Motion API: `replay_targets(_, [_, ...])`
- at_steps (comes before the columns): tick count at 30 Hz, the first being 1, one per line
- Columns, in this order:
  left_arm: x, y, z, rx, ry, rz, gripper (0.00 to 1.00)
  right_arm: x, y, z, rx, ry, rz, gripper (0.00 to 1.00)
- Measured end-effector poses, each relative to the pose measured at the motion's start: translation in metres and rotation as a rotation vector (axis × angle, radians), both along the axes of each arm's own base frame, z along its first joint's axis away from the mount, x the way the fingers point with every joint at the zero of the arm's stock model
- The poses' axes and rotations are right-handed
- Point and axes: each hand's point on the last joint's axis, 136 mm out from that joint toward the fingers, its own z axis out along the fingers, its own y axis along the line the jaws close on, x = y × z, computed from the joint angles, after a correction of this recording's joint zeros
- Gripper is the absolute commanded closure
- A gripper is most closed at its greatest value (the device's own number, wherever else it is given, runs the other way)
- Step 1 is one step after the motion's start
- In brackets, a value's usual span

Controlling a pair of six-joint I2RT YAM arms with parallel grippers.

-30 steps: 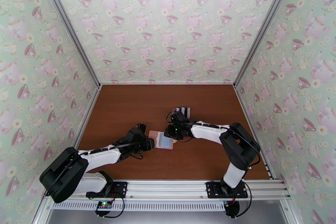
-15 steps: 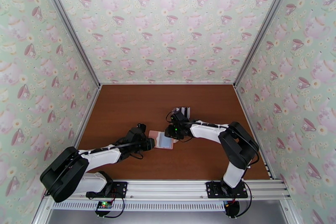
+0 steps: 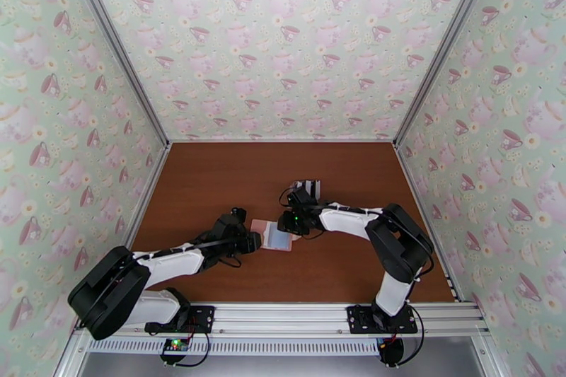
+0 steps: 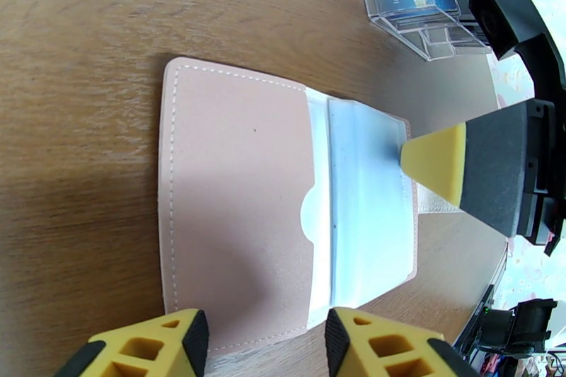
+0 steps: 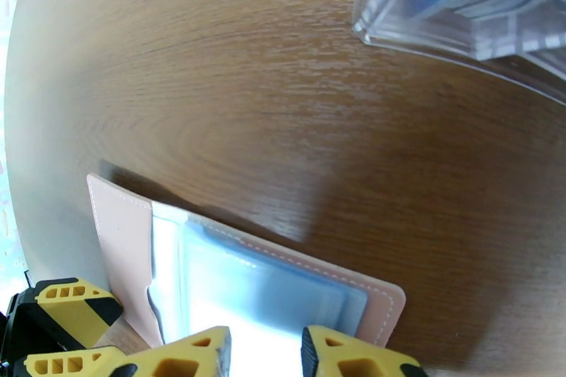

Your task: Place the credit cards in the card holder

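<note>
Card holder [image 4: 233,187] open flat; pink outside, pale blue-grey inside

The card holder [image 4: 233,209] is pink with white stitching; its pockets [image 4: 361,209] are pale blue-grey. The table [image 3: 212,180] is brown woodgrain. The walls [image 3: 283,39] are pale green, patterned with pink teacups and teapots. The left gripper [image 4: 265,346] and right gripper [image 5: 265,354] are yellow-tipped and black.
</note>
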Motion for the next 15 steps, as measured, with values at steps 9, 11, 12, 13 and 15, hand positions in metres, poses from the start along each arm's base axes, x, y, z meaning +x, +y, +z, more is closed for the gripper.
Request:
replay_targets(9, [0.000, -0.003, 0.002, -0.015, -0.004, -0.009, 0.44, -0.002, 0.011, -0.001, 0.012, -0.007, 0.024, 0.66])
replay_targets(11, [0.001, -0.003, 0.002, -0.018, -0.005, -0.010, 0.42, -0.003, 0.013, 0.000, 0.015, -0.006, 0.028, 0.66])
replay_targets(12, [0.001, -0.004, 0.002, -0.020, -0.007, -0.011, 0.42, -0.003, 0.014, 0.000, 0.017, -0.005, 0.030, 0.66])
replay_targets(13, [0.001, -0.004, 0.003, -0.023, -0.008, -0.013, 0.41, -0.003, 0.015, 0.000, 0.018, -0.005, 0.033, 0.66])
replay_targets(15, [0.001, -0.005, 0.003, -0.028, -0.009, -0.017, 0.41, -0.003, 0.016, 0.000, 0.020, -0.002, 0.035, 0.66])
